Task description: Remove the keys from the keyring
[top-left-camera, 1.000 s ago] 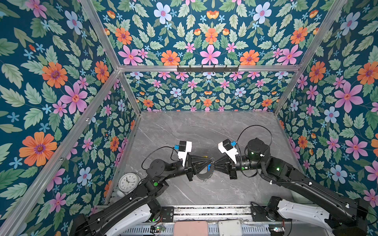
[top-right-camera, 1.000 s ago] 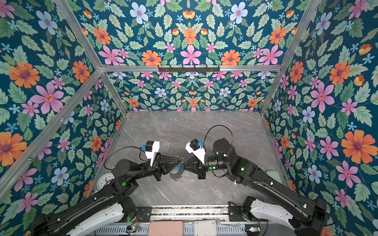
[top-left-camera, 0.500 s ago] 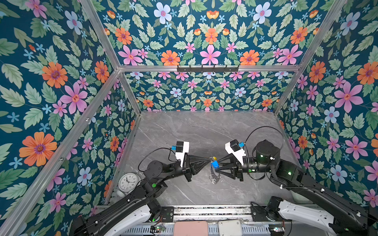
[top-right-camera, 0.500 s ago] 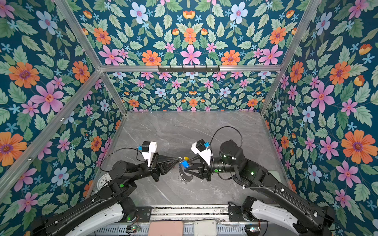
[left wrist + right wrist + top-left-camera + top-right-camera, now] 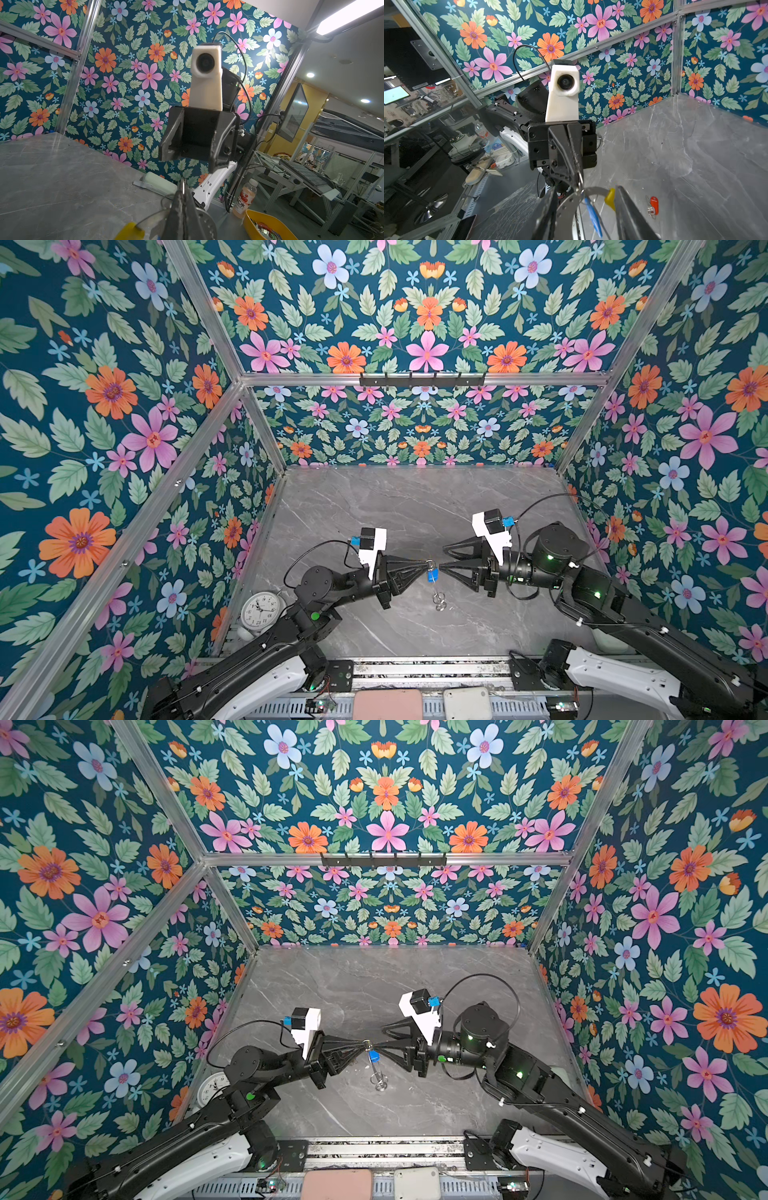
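Observation:
My left gripper (image 5: pixel 427 563) is shut on a small metal loop at the top of the keyring (image 5: pixel 439 604), which hangs down from it over the marble table. In the right wrist view the keyring (image 5: pixel 591 190) shows its grey band and yellow segment (image 5: pixel 610 196). A blue-tagged key (image 5: pixel 433 575) dangles on it just below the tips. My right gripper (image 5: pixel 444 558) faces the left one, open, its fingers (image 5: pixel 629 212) standing either side of the ring. A red-tagged key (image 5: pixel 653 205) lies loose on the table; it does not show in the top views.
A white clock (image 5: pixel 261 610) sits at the front left corner. A pale pad (image 5: pixel 160 182) lies by the right wall. A black hook rail (image 5: pixel 422 379) runs along the back wall. Outside the enclosure stand a bottle (image 5: pixel 245 195) and a yellow bowl (image 5: pixel 268 224).
My right gripper has opened and drawn back to the right. The left gripper stays shut, and the ring with the blue tag now hangs from it alone.

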Robot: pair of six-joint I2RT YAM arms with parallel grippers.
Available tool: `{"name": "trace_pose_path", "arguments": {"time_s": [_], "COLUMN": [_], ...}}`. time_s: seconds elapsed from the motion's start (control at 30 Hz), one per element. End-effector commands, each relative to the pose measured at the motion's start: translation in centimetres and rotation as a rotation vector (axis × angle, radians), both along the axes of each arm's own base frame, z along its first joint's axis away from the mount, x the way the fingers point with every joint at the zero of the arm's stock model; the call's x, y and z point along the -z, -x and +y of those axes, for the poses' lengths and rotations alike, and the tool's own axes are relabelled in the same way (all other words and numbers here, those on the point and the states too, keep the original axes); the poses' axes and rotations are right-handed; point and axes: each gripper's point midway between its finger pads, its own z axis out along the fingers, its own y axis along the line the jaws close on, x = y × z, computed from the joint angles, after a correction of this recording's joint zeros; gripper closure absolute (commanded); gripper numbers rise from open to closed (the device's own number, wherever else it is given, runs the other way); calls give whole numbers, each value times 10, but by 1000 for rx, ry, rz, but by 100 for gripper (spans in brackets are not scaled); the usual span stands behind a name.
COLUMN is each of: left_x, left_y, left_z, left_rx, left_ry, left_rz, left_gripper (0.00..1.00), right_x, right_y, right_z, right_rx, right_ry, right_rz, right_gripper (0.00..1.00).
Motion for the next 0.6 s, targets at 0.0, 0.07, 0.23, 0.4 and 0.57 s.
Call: {"name": "trace_pose_path", "arguments": {"time_s": [0.0,0.07,0.23,0.4,0.57], "left_x": [-12,-12,-11,-10,-10], "left_y": [4,3,3,2,2], "left_z": [4,5,6,7,8], "left_rx": [2,-3,-8,-15,-23], "left_ry": [44,47,49,51,52], "left_rz": [-42,-42,-39,-38,-37], "left_gripper": [100,100,100,100,100], "right_x": [-15,-13,-9,-4,-1], "right_y": [4,4,5,6,6], "right_z": [6,7,9,12,13], "right_rx": [-41,-48,-59,-74,-81], "right_ry": [-65,-65,-64,-51,-46], "right_rz": [4,13,26,43,49], "right_gripper": [60,66,71,78,86]}}
